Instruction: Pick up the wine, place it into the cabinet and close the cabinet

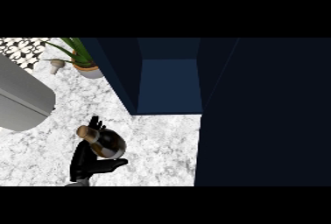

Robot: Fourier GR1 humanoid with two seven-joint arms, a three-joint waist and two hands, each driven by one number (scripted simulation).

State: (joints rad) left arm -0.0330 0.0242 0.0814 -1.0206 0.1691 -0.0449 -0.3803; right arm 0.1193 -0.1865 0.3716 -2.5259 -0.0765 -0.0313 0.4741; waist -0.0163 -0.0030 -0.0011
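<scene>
The step in hand looks like the pick-up. The wine bottle (105, 143) sits at about 8 o'clock in the view, over the marbled surface (161, 148), with its cork end pointing to 10 o'clock. The left robot hand (89, 162) is open around it: fingers (97, 123) and thumb are spread on either side, not yet closed. I cannot tell whether the bottle is already off the surface.

The cabinet (169, 83) stands open at 1 o'clock from the bottle, well apart from it, and its door (265, 109) is swung out at 3 o'clock. I judge the next move calls for closing the hand on the bottle, then carrying it toward 1 o'clock into the opening, clear of the door's edge. The right robot hand does not show.
</scene>
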